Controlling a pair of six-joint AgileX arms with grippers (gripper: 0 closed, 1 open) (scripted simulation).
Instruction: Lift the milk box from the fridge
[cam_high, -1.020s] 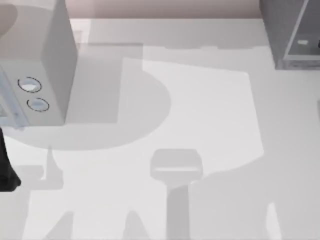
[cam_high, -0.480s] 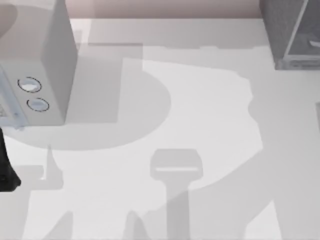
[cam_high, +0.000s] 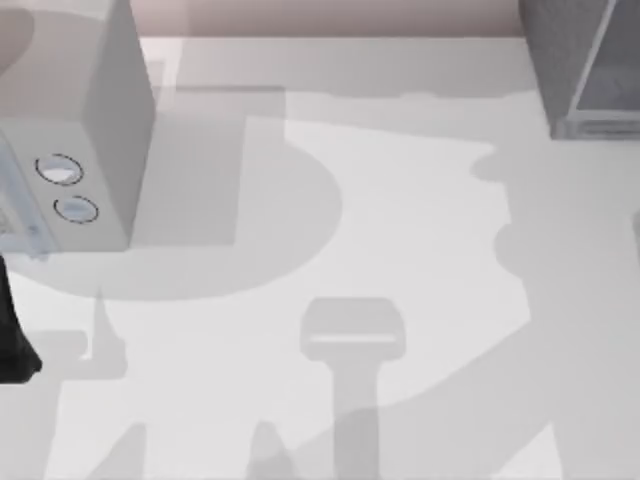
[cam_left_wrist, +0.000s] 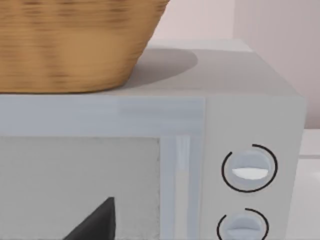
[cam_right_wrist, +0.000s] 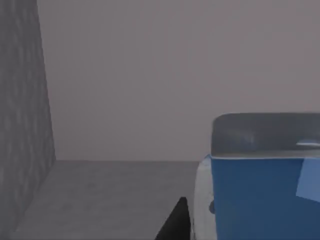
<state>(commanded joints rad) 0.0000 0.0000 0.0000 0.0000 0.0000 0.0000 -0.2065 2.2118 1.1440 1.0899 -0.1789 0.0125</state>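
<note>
While the left arm (cam_high: 14, 335) sits parked at the table's left edge, right claw's grip unclear, milk box (cam_right_wrist: 260, 200) close ahead.

A white table (cam_high: 420, 230) spreads under overlapping grey shadows, with a pale pink wall (cam_high: 320, 15) along its far edge. At the far left stands a light grey microwave (cam_high: 100, 120) with two round dials (cam_high: 58, 169), a woven wicker basket (cam_left_wrist: 75, 45) on top.

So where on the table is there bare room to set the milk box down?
The widest bare stretch of table runs between the microwave at the left and the fridge at the back right. The left edge is tighter, with the left arm parked there.
</note>
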